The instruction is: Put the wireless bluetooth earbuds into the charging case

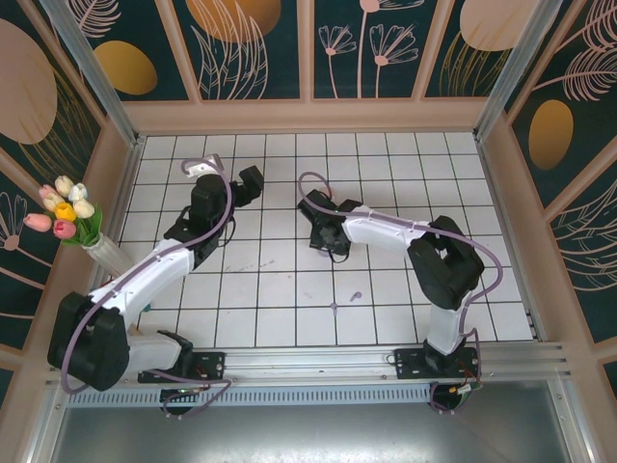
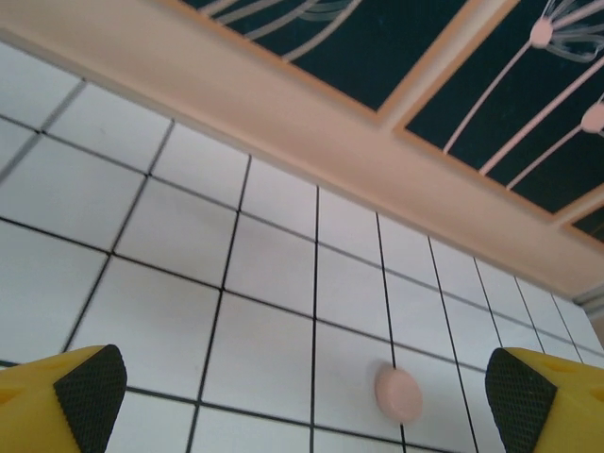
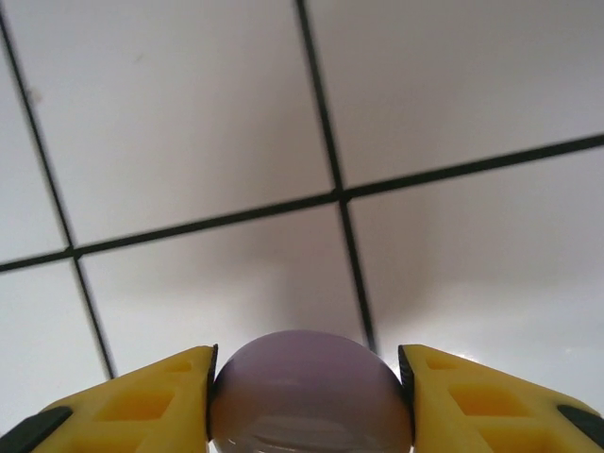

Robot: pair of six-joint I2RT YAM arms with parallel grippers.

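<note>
The table [image 1: 289, 289] is glossy white tile crossed by thin black lines, boxed in by pale wooden frames that hold dark teal panels with painted flowers.

The right gripper [image 3: 311, 377] sits low over the middle of the table [image 1: 323, 231]. Its yellow plastic fingers [image 3: 142, 401] are closed in from both sides on the purple case [image 3: 311, 396], touching its left and right flanks. The case is a smooth, shiny dome, wider than it is tall, and its broad span runs straight across from finger to finger. Whether it is lifted off the tile cannot be told.

Two purple earbuds [image 1: 355, 295] [image 1: 334, 307] lie on bare tiles nearer than that gripper, close together and apart from both arms. They are too small to tell which way they point.

The left gripper [image 2: 304, 396] stands wide with nothing between its fingers, whose black pads [image 2: 90, 392] are finely pebbled. It hangs in the far left part of the table [image 1: 249, 181], facing the far wall's wooden sill [image 2: 283, 104]. Ahead of it and a little right, the pink case [image 2: 398, 394], a matte round disc, lies flat on a grid line with several tiles between it and the sill.

Open tiles surround both grippers and the earbuds. A white vase [image 1: 101, 253] of tulips stands against the left wall, just beside the left arm.
</note>
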